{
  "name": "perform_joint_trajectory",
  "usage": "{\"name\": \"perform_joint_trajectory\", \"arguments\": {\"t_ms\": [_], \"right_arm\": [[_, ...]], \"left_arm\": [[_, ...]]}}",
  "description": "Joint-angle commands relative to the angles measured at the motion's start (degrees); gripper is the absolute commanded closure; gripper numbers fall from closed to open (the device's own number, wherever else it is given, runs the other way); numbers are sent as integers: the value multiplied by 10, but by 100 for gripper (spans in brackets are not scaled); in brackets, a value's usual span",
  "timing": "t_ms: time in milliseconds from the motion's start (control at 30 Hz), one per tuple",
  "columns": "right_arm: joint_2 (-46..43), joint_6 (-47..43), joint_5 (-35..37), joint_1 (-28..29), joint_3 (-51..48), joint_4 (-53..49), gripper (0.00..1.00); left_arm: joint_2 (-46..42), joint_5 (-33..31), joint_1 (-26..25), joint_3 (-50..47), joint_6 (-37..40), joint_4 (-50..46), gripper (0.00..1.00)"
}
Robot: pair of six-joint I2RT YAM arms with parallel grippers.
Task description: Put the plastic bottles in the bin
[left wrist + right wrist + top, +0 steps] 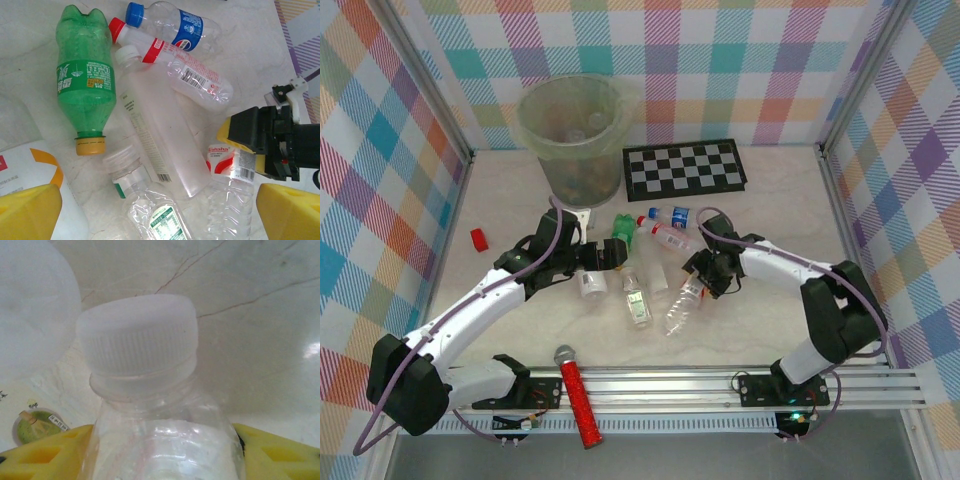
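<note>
My right claw (162, 452) is clamped on the white-capped clear bottle (145, 345); left claw (608, 256) wide open over the bottle pile (150, 130) on the tabletop (770, 320).

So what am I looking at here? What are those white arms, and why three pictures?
Two robot arms bolted at the near edge of a table, each ending in a two-finger gripper. The wide picture comes from a camera overhead; the other two from cameras on the wrists. On the table are plastic bottles, a pale-green bin, a chequered board and a red block; a microphone lies across the near rail. The left gripper stands open above the bottles, holding nothing. The right gripper has its yellow pads against both sides of a clear white-capped bottle lying there.
</note>
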Motion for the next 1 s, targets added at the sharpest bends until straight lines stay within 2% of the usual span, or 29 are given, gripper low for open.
{"name": "perform_joint_trajectory", "arguments": {"t_ms": [0,167,267,367,467,600,700,967], "right_arm": [[-44,-10,25,4,27,-57,36],[-104,-70,47,3,47,-105,39],[-126,-119,45,4,71,-116,39],[-130,-154,21,5,97,-106,39],[-123,-176,-34,6,109,-51,38],[-98,-173,-117,7,126,23,38],[-83,-166,-153,8,137,55,38],[-73,-154,-181,13,143,87,38]], "left_arm": [[-3,4,-7,-3,-4,10,0],[1,66,-8,1,-10,29,0],[8,124,-10,3,-23,89,0],[18,185,-20,9,-40,145,0],[36,217,-47,20,-44,184,0],[69,221,-88,31,-38,209,0],[97,191,-109,43,-22,195,0],[141,102,-119,70,-17,172,0]]}}
